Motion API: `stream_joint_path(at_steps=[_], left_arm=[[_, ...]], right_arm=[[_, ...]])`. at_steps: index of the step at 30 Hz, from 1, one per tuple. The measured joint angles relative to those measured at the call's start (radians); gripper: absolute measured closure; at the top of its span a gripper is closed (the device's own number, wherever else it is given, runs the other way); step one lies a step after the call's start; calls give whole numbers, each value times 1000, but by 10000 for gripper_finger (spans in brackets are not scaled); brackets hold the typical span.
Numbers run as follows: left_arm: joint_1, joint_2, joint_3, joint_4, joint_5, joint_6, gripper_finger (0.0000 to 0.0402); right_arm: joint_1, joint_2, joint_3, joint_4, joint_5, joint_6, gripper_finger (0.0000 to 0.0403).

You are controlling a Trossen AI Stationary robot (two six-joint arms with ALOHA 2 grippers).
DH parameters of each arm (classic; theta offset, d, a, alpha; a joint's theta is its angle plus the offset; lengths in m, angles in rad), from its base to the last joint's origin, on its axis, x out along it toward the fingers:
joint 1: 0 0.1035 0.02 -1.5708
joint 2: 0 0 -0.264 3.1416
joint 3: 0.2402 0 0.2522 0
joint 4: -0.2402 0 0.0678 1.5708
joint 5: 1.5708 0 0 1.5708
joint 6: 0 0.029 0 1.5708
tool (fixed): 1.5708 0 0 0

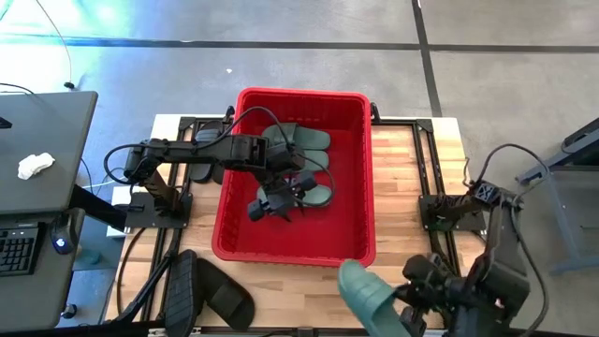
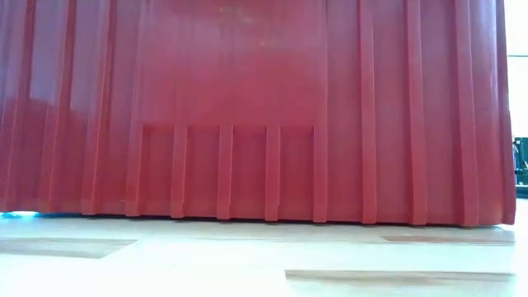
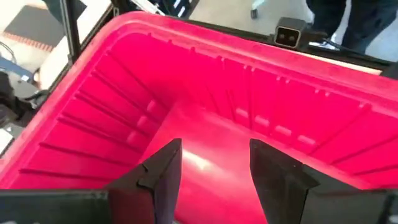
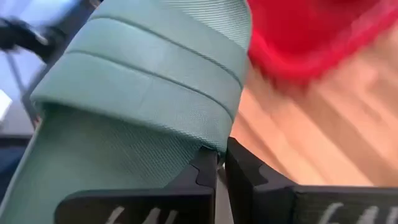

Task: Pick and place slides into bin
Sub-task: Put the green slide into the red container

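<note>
On table centre: bin, red tub on the wooden table; low view is filled by its ribbed outer wall
Bin contents: dark green slides at the far end, another green one mid-floor beside the left gripper; exact count unclear, arm hides part
Left gripper: inside the bin, above its floor, fingers parted about halfway, nothing between them; left wrist view shows red floor and ribbed walls past the fingers
Right gripper: near front edge of table, just outside the bin's front right corner, jaws fully closed, pinching edge of one green slide
Held green slide: sole tilted, toe end close to the bin's front rim; right wrist view shows its ribbed strap right above the closed fingers, bin corner behind
Black slides: two at front left of table, outside the bin, lying side by side and touching
Side desk: left of the table, white crumpled cloth on it
</note>
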Motion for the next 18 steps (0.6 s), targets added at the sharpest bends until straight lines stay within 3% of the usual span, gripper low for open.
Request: stream_joint_path(at_steps=[5, 13, 18], left_arm=[[-4, -32, 3, -11, -128, 11, 247], [-18, -145, 3, -122, -452, 80, 300], [-3, -199, 3, -223, -462, -67, 320]], right_arm=[[-60, -1, 80, 1, 74, -185, 403], [-245, -2, 122, 1, 84, -522, 403], [-378, -2, 123, 1, 101, -746, 403]])
